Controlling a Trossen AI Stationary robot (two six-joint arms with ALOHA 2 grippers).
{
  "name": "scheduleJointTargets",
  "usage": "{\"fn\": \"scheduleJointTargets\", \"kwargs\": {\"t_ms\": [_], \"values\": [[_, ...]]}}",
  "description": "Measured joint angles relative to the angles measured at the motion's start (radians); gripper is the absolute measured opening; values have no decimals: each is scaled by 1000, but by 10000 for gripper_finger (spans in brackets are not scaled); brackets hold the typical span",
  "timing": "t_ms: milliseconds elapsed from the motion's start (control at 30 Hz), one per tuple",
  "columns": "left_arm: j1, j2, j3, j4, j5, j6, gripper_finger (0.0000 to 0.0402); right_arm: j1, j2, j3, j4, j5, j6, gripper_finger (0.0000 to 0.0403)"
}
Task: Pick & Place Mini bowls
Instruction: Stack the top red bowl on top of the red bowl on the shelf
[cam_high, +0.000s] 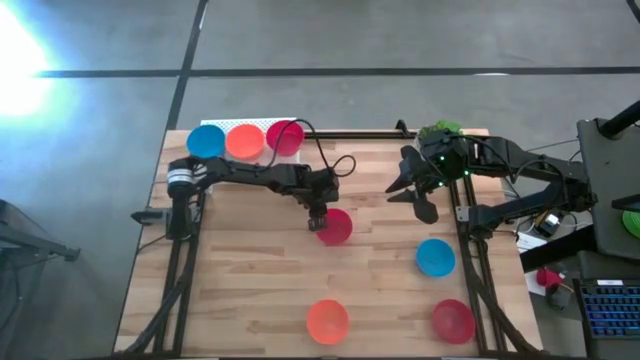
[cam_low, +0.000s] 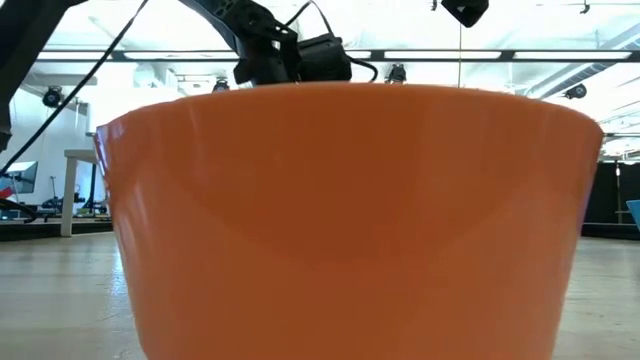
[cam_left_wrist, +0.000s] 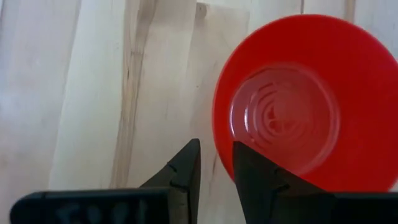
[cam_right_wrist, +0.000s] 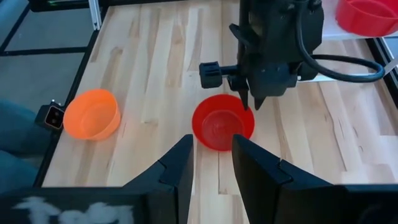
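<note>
A red mini bowl (cam_high: 337, 228) (cam_left_wrist: 292, 106) (cam_right_wrist: 221, 124) stands upright on its base in the middle of the wooden table. My left gripper (cam_high: 318, 217) (cam_left_wrist: 216, 163) is open and points steeply down at the bowl's left rim. One finger is over the bowl's inside and the other is outside the rim; no touch shows. My right gripper (cam_high: 412, 196) (cam_right_wrist: 211, 162) hangs open and holds nothing, high over the table's right part, looking toward that bowl.
A white tray (cam_high: 276, 121) at the back left holds a blue (cam_high: 207, 141), an orange (cam_high: 244, 141) and a red bowl (cam_high: 286, 136). On the table stand a blue bowl (cam_high: 435, 257), an orange bowl (cam_high: 327, 321) (cam_low: 350, 220) and a red bowl (cam_high: 453, 321). A green plant (cam_high: 440, 130) is at the far right.
</note>
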Motion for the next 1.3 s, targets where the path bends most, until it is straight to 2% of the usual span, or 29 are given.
{"fn": "scheduleJointTargets", "kwargs": {"t_ms": [400, 467, 600, 767, 867, 1000, 1200, 1300], "values": [[0, 50, 0, 7, 1, -42, 83, 0, 0, 0, -7, 0, 0, 94], [0, 48, 0, 5, 2, -28, 69, 0, 0, 0, -7, 0, 0, 92], [0, 42, 0, -4, 6, -38, 11, 0, 0, 0, -7, 0, 0, 88], [3, 21, 24, -27, 68, -41, 2, 0, 0, 0, -6, 0, 0, 91], [13, -14, 68, -65, 114, -46, 2, 0, 0, 0, -7, 0, 0, 89], [28, -67, 155, -162, 126, -63, 1, 0, 0, 0, -6, 1, 0, 84], [62, -125, 329, -345, 110, -96, 1, 0, 0, 0, -6, 1, 0, 77], [91, -147, 408, -425, 68, -114, 1, 0, 0, 0, -6, 1, 0, 77]]}}
